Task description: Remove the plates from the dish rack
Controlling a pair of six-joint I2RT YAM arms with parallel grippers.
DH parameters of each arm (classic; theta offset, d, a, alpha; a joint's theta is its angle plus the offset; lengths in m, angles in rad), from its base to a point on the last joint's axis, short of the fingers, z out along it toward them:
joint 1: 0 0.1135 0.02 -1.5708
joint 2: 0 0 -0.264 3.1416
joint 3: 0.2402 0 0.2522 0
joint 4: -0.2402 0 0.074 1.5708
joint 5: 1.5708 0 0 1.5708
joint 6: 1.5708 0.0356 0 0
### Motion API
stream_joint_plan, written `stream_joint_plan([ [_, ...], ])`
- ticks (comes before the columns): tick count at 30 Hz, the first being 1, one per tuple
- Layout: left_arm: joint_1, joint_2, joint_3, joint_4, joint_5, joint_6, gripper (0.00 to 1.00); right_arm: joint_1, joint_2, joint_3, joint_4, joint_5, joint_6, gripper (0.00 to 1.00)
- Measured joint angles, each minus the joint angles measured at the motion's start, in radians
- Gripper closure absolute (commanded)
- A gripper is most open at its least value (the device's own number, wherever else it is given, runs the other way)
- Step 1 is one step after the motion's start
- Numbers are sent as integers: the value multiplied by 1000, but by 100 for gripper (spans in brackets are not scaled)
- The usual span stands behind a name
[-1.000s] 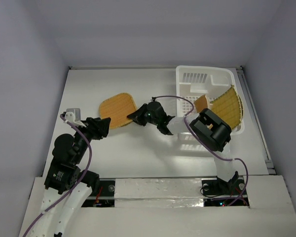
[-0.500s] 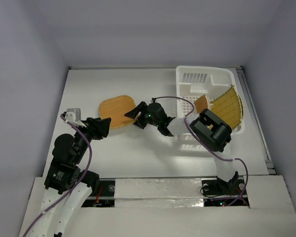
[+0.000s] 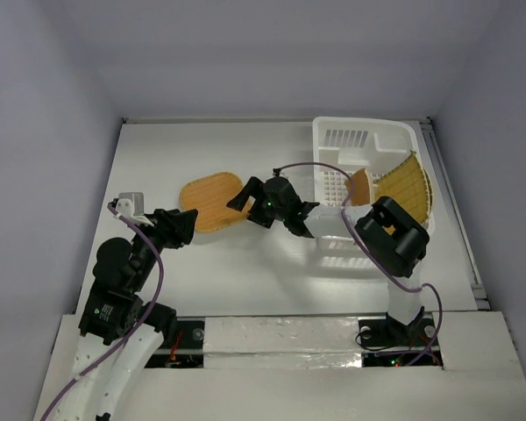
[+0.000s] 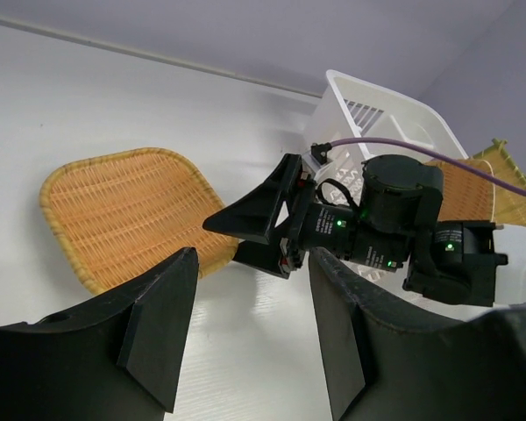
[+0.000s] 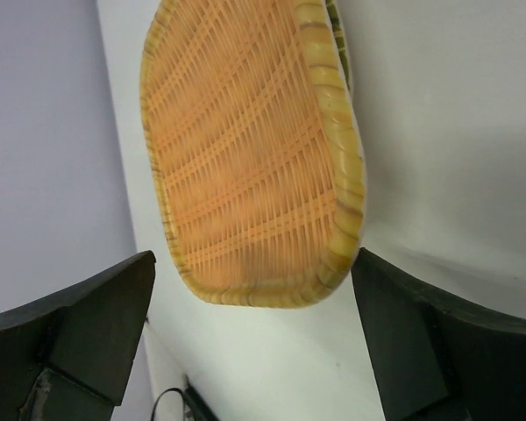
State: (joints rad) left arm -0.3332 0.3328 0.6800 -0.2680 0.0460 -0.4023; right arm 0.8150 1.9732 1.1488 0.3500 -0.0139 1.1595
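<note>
While my right gripper (image 3: 238, 196) stands wide and empty at the 3 o'clock edge of the plate (image 3: 209, 204) lying flat on the table (image 3: 158, 149), small plate (image 3: 359, 184) and big plate (image 3: 408, 189) lean in the rack (image 3: 366, 132); they look light and stiff, best pinched by the rim.

The black right elbow (image 3: 393, 237) hides the white slatted plastic dish rack's (image 3: 386, 136) near corner and the large tan woven square plate's (image 3: 408, 189) lower edge; the tan rounded-square plate (image 5: 245, 149) overruns the right wrist view's top.
</note>
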Motion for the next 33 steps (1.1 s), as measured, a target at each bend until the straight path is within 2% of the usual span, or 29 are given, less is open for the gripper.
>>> stream_joint_plan([
  [10, 0, 0, 0, 0, 3, 0, 50, 0, -31, 8, -167, 45, -110, 1],
  [15, 0, -2, 0, 0, 3, 0, 51, 5, -169, -34, -250, 99, -168, 5],
  [17, 0, -4, 0, 0, 3, -2, 62, 10, -260, -70, -273, 124, -194, 25],
  [18, 0, -5, 0, 0, 3, 0, 66, 13, -313, -89, -287, 137, -203, 39],
  [19, 0, -5, 0, 1, 4, -1, 76, 16, -357, -105, -298, 149, -214, 80],
  [20, 0, -5, 0, 1, 4, -2, 81, 18, -412, -126, -312, 169, -233, 94],
  [21, 0, -6, 0, 1, 3, -2, 86, 18, -465, -143, -336, 185, -243, 100],
  [22, 0, -6, 0, 1, 3, 0, 93, 18, -522, -156, -372, 210, -261, 100],
  [24, 0, -8, 0, 1, 2, 0, 96, 19, -629, -163, -458, 272, -299, 100],
  [30, 0, -13, 0, 1, -2, 0, 97, 18, -935, -75, -782, 603, -406, 100],
  [32, 0, -13, 0, 1, -2, 0, 89, 11, -993, -23, -888, 716, -425, 67],
  [33, 0, -13, 0, 1, -2, 0, 82, 3, -1007, 4, -943, 768, -435, 42],
])
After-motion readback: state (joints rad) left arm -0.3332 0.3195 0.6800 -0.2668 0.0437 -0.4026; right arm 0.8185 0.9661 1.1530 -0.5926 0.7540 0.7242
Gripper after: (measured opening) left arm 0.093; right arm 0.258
